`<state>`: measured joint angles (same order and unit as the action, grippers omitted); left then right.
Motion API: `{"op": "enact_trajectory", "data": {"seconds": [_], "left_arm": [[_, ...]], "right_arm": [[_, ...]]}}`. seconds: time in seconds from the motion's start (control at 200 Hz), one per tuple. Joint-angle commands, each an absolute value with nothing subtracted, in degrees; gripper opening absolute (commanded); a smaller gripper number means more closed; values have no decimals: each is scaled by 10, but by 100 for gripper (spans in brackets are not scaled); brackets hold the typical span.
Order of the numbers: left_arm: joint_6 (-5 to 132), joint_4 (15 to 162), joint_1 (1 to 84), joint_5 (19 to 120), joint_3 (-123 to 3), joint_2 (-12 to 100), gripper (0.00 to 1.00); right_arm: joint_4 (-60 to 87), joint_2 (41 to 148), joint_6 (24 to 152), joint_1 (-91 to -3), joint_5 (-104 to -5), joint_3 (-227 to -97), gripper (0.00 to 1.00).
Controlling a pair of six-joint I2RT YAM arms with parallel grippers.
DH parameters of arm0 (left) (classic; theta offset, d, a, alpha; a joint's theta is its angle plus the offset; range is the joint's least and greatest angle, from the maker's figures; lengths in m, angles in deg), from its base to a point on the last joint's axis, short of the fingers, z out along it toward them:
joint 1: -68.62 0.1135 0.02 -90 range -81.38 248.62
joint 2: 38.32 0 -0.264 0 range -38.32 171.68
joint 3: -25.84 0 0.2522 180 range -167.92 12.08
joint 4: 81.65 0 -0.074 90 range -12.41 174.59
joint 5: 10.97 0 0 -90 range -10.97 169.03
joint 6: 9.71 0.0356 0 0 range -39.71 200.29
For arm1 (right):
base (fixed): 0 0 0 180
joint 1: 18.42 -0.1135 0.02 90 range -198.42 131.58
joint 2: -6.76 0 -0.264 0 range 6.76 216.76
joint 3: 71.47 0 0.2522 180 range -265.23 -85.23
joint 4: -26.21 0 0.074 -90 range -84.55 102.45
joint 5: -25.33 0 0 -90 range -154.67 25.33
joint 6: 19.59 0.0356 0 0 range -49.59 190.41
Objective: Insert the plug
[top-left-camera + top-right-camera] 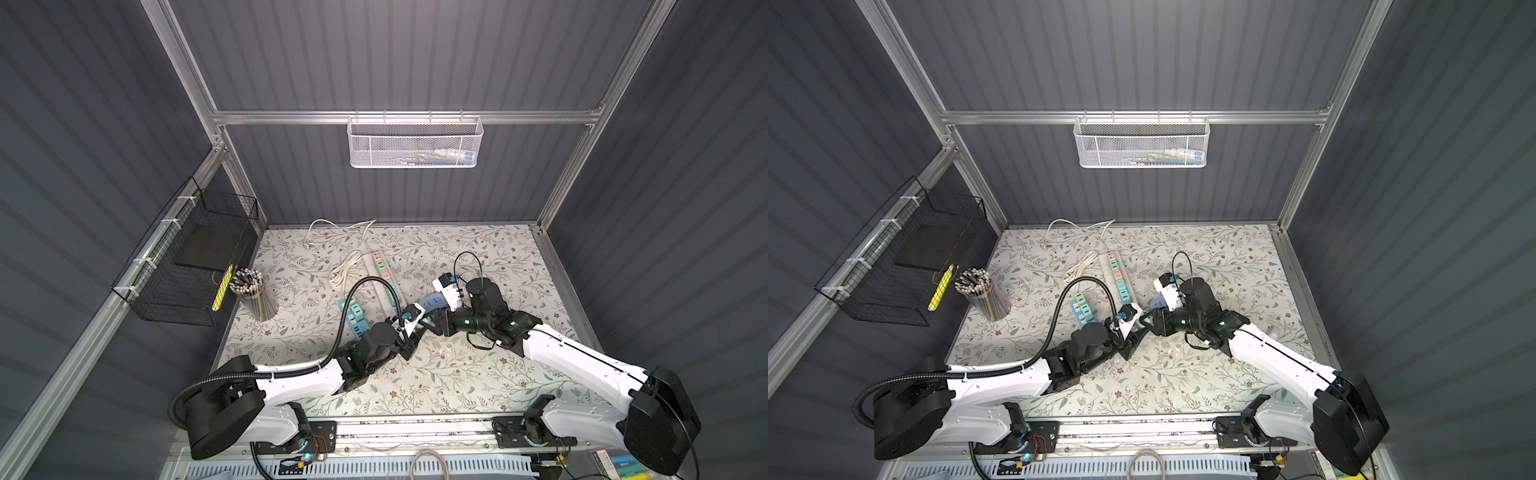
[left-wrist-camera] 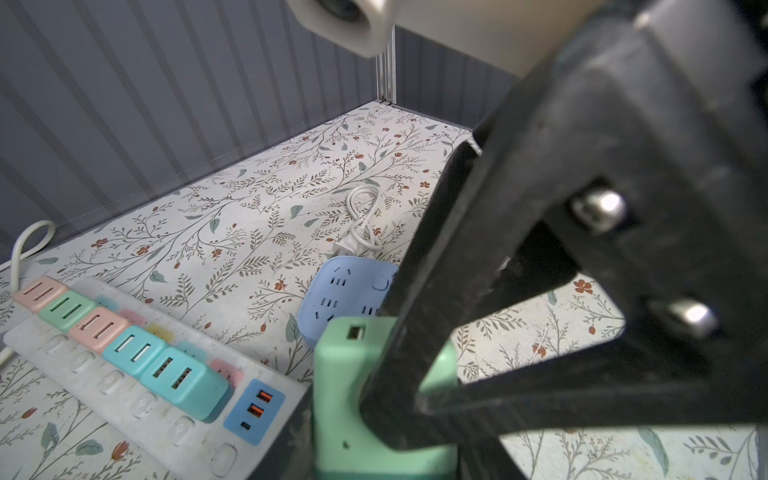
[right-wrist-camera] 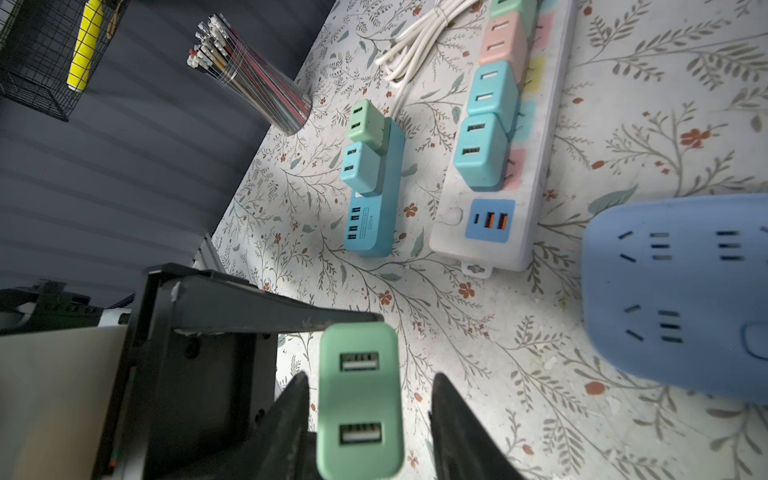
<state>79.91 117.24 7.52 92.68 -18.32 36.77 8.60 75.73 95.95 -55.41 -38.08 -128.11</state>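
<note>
Green plug (image 3: 359, 399) between right pincer's (image 3: 370, 380) jaws

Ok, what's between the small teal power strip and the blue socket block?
The long white power strip lies between the teal strip and the blue socket block; the right wrist view shows it clearest.

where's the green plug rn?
In the right wrist view the green plug is clamped by the left gripper near table centre, the right gripper open either side of it; the blue socket hub lies close by.
</note>
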Motion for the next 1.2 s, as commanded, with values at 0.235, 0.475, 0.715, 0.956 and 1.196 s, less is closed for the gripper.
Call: {"op": "enact_trajectory", "data": {"seconds": [0.235, 0.475, 0.715, 0.956, 1.196], "left_arm": [[799, 1176, 72, 921, -196, 358, 35], [754, 1168, 73, 974, -183, 331, 67], [637, 1122, 73, 1200, -140, 239, 87], [440, 967, 74, 1376, -116, 151, 100], [408, 937, 75, 1385, -100, 113, 100]], "right_arm": [[111, 758, 961, -560, -373, -1292, 26], [124, 747, 959, -560, -404, -1288, 22], [137, 736, 890, -560, -554, -1267, 20], [226, 788, 840, -559, -686, -1247, 18], [292, 880, 792, -557, -711, -1262, 18]]}}
